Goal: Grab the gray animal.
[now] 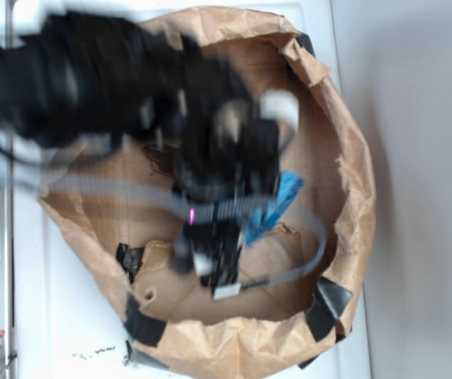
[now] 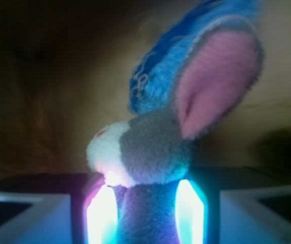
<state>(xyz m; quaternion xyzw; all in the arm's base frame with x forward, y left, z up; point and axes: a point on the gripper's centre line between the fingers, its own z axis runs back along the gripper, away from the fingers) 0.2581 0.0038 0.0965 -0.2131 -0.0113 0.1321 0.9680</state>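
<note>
you're in the grasp step: the gripper (image 2: 145, 213) is clamped on the gray animal (image 2: 150, 147), its body pinched between the two glowing pads (image 2: 102, 213), head and pink-lined ear poking out toward twelve o'clock. judging from this, the next move is a straight lift. the paper bag wall (image 1: 352, 181) rings you; room looks open only upward, and a blue fuzzy thing sits close behind the ear.

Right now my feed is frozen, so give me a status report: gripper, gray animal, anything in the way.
Gripper shut on the gray animal, pads against its body. Pink-lined ear up. Arm over the paper bag. Nothing blocking in wrist view.
</note>
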